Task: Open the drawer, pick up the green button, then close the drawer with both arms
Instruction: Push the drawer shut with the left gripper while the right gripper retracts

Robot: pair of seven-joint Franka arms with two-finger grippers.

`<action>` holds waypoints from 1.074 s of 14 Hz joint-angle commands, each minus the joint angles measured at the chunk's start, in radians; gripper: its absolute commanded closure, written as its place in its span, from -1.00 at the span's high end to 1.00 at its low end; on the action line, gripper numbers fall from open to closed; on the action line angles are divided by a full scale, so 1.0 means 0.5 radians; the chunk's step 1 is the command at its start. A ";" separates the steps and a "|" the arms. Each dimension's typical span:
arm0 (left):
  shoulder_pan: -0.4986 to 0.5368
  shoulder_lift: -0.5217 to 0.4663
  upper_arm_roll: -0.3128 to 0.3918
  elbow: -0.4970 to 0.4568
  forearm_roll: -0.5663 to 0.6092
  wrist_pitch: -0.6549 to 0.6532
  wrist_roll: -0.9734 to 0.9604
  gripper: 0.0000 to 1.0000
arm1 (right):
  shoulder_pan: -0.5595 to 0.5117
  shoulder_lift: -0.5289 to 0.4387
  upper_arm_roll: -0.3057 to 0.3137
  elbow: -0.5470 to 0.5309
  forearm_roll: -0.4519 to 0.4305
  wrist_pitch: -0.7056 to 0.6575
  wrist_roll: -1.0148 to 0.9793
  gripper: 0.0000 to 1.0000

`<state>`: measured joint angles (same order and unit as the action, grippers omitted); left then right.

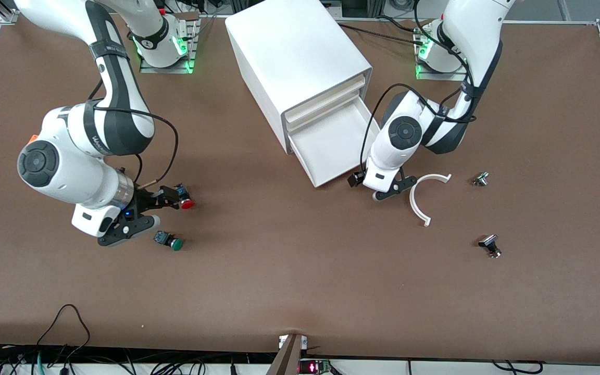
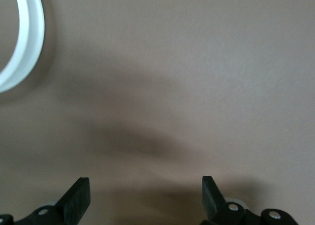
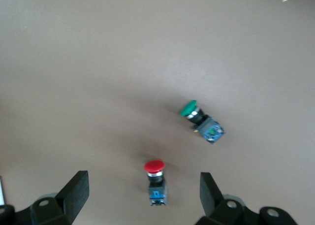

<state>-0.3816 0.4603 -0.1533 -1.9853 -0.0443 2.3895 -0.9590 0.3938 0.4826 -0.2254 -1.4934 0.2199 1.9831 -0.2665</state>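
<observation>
The drawer (image 1: 337, 141) is standing pulled out of the white cabinet (image 1: 300, 67). The left gripper (image 1: 383, 188), fingers spread and holding nothing, is hovering just off the drawer's open corner, with a white curved piece (image 1: 419, 200) lying beside it. The right gripper (image 1: 146, 211) is hanging released over the table (image 1: 300, 281); the green button (image 1: 170, 240) is lying on its side just past its fingertips, and a red button (image 1: 184, 198) is lying between them.
</observation>
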 commanded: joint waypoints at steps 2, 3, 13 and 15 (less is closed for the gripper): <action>-0.013 -0.025 -0.123 -0.073 -0.059 -0.014 -0.113 1.00 | -0.109 -0.152 0.018 -0.044 -0.215 0.004 0.036 1.00; -0.013 -0.028 -0.162 -0.073 -0.059 -0.023 -0.165 1.00 | -0.125 -0.180 0.018 -0.047 -0.277 0.001 0.033 1.00; -0.035 -0.080 -0.531 -0.217 -0.068 -0.220 -0.325 1.00 | -0.419 -0.701 0.052 -0.206 -0.479 -0.334 -0.120 1.00; -0.035 -0.071 -0.531 -0.214 -0.086 -0.217 -0.315 1.00 | -0.575 -0.824 0.241 -0.286 -0.571 -0.337 -0.120 1.00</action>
<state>-0.3998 0.4560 -0.4197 -2.0697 -0.0583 2.2956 -1.1262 0.1822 0.1604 -0.2050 -1.5541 -0.0165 1.8134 -0.3201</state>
